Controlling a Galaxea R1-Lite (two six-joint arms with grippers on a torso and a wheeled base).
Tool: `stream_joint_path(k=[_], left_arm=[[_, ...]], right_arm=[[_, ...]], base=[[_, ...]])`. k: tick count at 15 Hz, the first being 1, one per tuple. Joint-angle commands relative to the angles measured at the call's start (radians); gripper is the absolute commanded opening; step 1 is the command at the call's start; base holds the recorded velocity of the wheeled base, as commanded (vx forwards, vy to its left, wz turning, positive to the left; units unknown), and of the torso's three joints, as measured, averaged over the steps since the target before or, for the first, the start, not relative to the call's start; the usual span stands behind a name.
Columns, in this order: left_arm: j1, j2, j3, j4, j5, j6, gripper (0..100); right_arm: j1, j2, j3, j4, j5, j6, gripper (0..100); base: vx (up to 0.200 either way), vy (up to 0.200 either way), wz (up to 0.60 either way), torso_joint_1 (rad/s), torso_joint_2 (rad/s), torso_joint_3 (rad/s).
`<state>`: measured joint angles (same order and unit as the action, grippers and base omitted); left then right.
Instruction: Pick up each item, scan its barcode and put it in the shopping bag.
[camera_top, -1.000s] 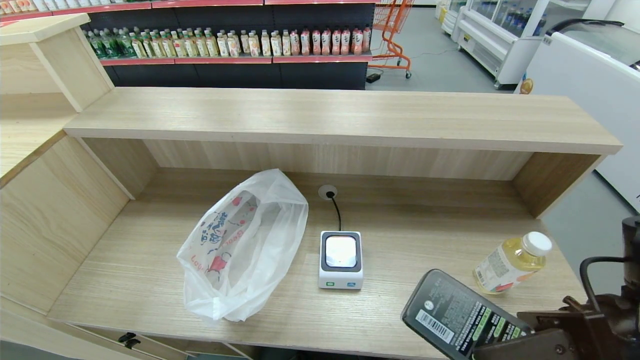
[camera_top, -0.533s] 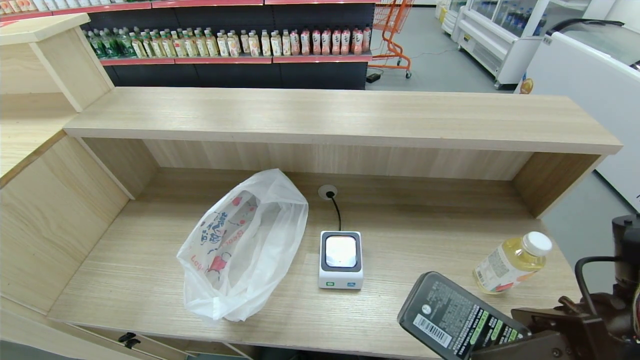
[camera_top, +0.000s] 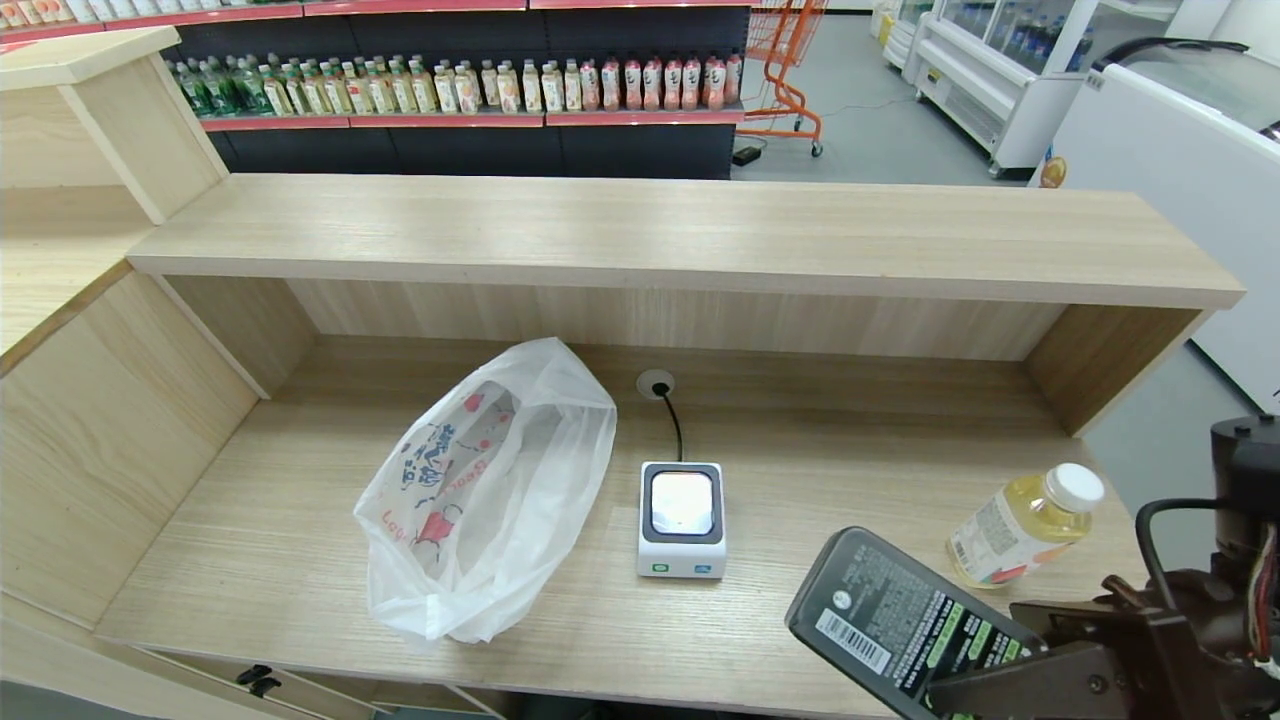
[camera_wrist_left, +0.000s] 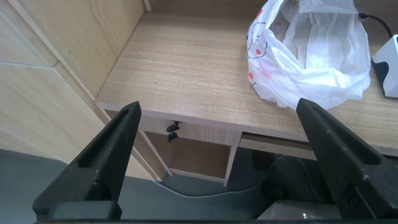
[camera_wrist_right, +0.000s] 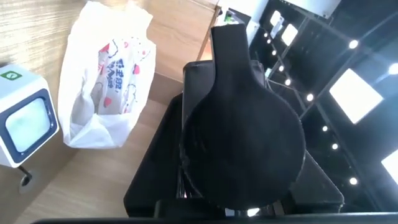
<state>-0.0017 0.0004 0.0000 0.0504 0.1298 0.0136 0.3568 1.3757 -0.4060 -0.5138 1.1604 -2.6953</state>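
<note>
Two items lie outside the shopping bag (camera_top: 490, 490) as we see it, so we judge the task to be somewhere in its middle. One is the dark package (camera_top: 900, 620), pinched at its near end by the right end effector (camera_top: 1010, 660) and held in the air over the near right part of the tabletop (camera_top: 820, 450). It sits to the right of the scanner (camera_top: 681, 520) and apart from it. Its barcode (camera_top: 853, 640) faces upward, not toward the scanner's lit window, so we take the scan of this package as not yet made. The package would need turning and bringing over the window, and then carrying across to the bag. The other item is the bottle (camera_top: 1025, 525) of yellow liquid with a white cap, which stands upright at the right end of the tabletop, beyond the held package; for it, pick-up, scan and bagging are all left. The bag slumps on the tabletop just left of the scanner with its mouth toward the back. We cannot tell whether the red and blue print seen through the plastic belongs to the bag or to something already inside. The left end effector (camera_wrist_left: 217, 162) hangs with its fingers spread wide and gripping nothing, well above tabletop height by the near edge, on the bag's side.
</note>
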Motion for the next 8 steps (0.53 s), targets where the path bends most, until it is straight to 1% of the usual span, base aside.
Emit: stream_joint_path(k=[1, 5, 8], left_arm=[[0.0, 0.0, 0.0, 0.0, 0.001, 0.0, 100], [0.0, 0.0, 0.0, 0.0, 0.001, 0.0, 100], [0.0, 0.0, 0.0, 0.0, 0.001, 0.0, 100]], right_arm=[[0.002, 0.005, -0.001, 0.0, 0.001, -0.001, 0], [0.025, 0.002, -0.005, -0.003, 0.001, 0.0, 0], [0.054, 0.013, -0.02, -0.04, 0.001, 0.006, 0]], base=[[0.0, 0.0, 0.0, 0.0, 0.0, 0.0], [0.0, 0.0, 0.0, 0.0, 0.0, 0.0], [0.0, 0.0, 0.0, 0.0, 0.0, 0.0]])
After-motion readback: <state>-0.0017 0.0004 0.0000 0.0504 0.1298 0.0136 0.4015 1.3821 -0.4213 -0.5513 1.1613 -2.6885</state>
